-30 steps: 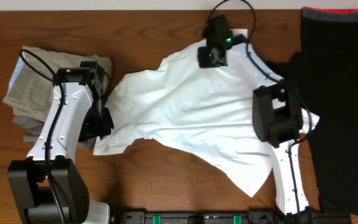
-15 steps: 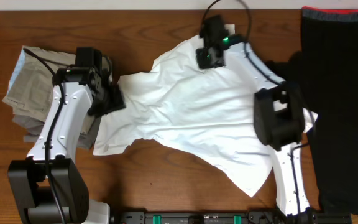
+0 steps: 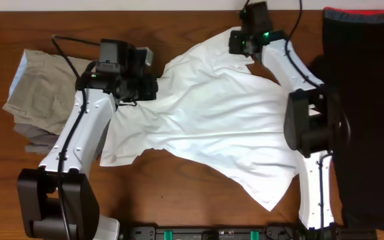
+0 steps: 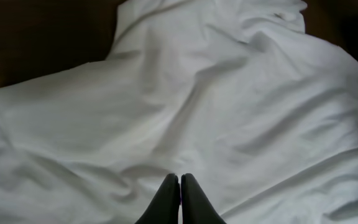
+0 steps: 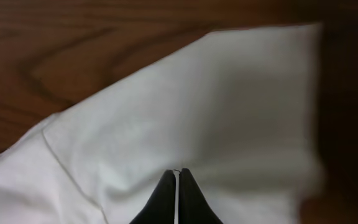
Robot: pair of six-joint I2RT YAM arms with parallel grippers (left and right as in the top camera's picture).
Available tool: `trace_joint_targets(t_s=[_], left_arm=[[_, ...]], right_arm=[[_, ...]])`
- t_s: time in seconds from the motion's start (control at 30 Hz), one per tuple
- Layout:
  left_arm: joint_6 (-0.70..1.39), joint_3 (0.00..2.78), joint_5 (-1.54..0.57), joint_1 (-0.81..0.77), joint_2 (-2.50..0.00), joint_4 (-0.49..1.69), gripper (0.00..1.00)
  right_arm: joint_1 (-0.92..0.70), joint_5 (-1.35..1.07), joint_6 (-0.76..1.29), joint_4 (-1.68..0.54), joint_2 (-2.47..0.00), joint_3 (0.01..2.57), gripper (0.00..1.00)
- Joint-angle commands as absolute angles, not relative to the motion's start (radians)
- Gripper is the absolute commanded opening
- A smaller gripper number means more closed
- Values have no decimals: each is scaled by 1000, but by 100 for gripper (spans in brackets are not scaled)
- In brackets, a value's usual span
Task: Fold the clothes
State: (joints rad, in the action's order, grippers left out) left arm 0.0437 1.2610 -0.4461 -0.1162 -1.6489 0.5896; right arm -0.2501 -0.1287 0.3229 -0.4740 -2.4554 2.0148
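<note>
Overhead cam: fixed above, faces straight down, far enough back to take in the whole table (image 3: 179, 193) w/ both arms, bases at bottom edge. Left wrist cam: rides the arm, looks along the left gripper (image 4: 179, 182), v. close, frame nearly filled w/ T-shirt (image 4: 216, 106), tips at bottom centre. Right wrist cam: same setup behind right gripper (image 5: 178, 176), close on T-shirt edge + bare wood. Overhead shares T-shirt's left part w/ left wrist, its top corner w/ right wrist.

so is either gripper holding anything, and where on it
Both look shut: the left gripper empty above the white shirt, the right gripper on its far corner.
</note>
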Motion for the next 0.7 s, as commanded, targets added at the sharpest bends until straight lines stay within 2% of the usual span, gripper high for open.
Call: trace_joint_targets(t_s=[0.0, 0.33, 0.57, 0.67], left_arm=[[11, 1261, -456, -115, -1649, 598, 6], [12, 1261, -456, -115, -1649, 613, 6], [12, 1261, -456, -115, -1649, 612, 6], [12, 1261, -456, -115, -1649, 612, 8]], right_arm=[[-282, -216, 424, -435, -2530, 2016, 3], [-397, -218, 565, -263, -2661, 2016, 5], [-509, -323, 562, -120, -2666, 2038, 6], [-540, -358, 458, -118, -2665, 2073, 6]])
